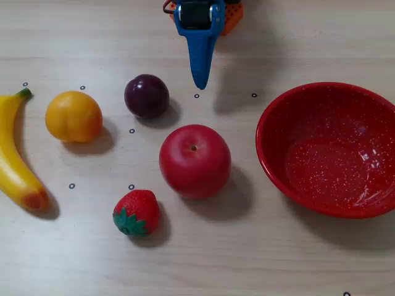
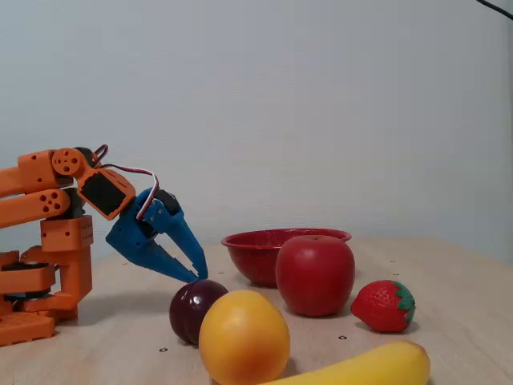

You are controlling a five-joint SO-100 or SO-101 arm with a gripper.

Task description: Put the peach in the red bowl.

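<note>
The peach [image 1: 73, 116] is a smooth yellow-orange fruit lying at the left of the table in the overhead view; in the fixed view it [image 2: 244, 337] is just behind the banana. The red speckled bowl [image 1: 266, 155] stands empty at the right; its rim shows in the fixed view [image 2: 284, 235] behind the apple. My blue gripper [image 1: 200, 83] hangs at the top centre, jaws together and empty, pointing down just right of the plum and far from the peach. In the fixed view its tips [image 2: 198, 275] hover just above the plum.
A dark purple plum [image 1: 146, 95] lies between gripper and peach. A big red apple [image 1: 195, 160] sits mid-table, a strawberry [image 1: 137, 212] in front of it, a banana [image 1: 15, 166] along the left edge. The orange arm base [image 2: 48, 257] stands at the fixed view's left.
</note>
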